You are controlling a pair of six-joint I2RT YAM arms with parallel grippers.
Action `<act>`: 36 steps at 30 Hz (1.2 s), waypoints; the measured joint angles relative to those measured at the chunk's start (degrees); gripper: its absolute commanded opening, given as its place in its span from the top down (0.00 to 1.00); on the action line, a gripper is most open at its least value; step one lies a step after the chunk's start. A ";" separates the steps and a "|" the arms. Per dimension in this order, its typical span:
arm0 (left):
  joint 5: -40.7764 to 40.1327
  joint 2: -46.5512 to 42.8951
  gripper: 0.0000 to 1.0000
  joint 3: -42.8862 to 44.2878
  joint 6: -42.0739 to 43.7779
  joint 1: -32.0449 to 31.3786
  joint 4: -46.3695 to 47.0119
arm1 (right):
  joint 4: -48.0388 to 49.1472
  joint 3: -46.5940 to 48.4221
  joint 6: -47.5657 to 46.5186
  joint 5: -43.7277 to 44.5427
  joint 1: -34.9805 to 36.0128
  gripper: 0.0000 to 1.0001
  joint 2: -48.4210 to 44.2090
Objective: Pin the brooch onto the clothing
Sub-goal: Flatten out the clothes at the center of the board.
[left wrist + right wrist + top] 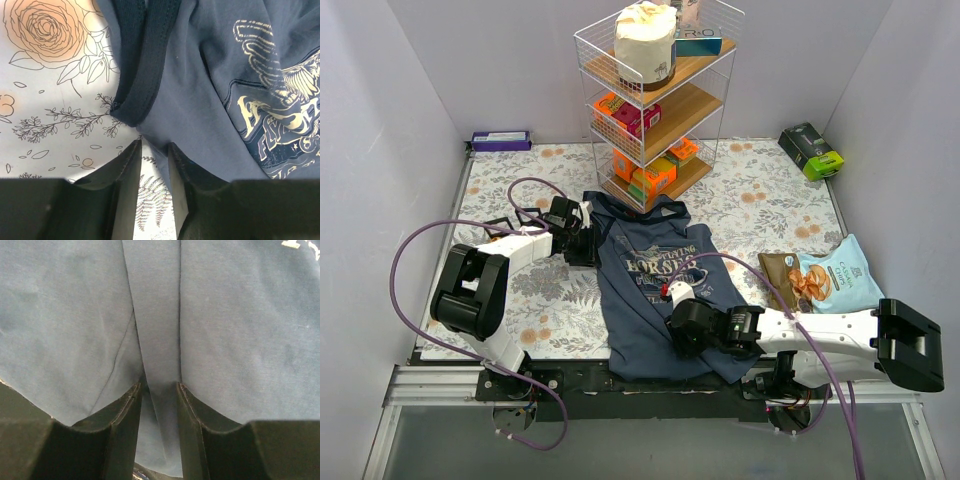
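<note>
The clothing (655, 290), a navy tank top with a pale "HORSES" print, lies flat in the middle of the floral mat. My left gripper (582, 243) is at its left armhole. In the left wrist view its fingers (131, 165) stand narrowly apart with the shirt's edge (165, 165) between them, below the dark trim (145, 65). My right gripper (678, 312) is low on the shirt's lower middle, and its fingers (190, 410) stand open around a raised fold (157, 365). A small red and white thing (667, 290), part of my right gripper, shows near its tip.
A wire shelf rack (655, 95) with boxes and a pale jar stands behind the shirt. Snack bags (825, 278) lie at the right. A green box (812, 151) is at the back right, a purple box (501, 140) at the back left. Purple cables loop beside both arms.
</note>
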 measured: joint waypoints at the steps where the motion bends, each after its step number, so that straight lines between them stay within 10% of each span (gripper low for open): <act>1: -0.02 0.00 0.76 0.00 0.00 0.00 0.00 | -0.02 0.00 0.02 0.13 0.00 0.61 0.04; 20: -0.09 3.74 1.00 3.17 1.22 0.07 0.07 | -1.22 0.00 0.04 0.55 0.00 0.99 2.03; 36: 4.20 -7.02 1.00 4.46 -3.45 2.97 5.09 | -8.31 8.81 0.20 0.59 0.26 0.99 -1.14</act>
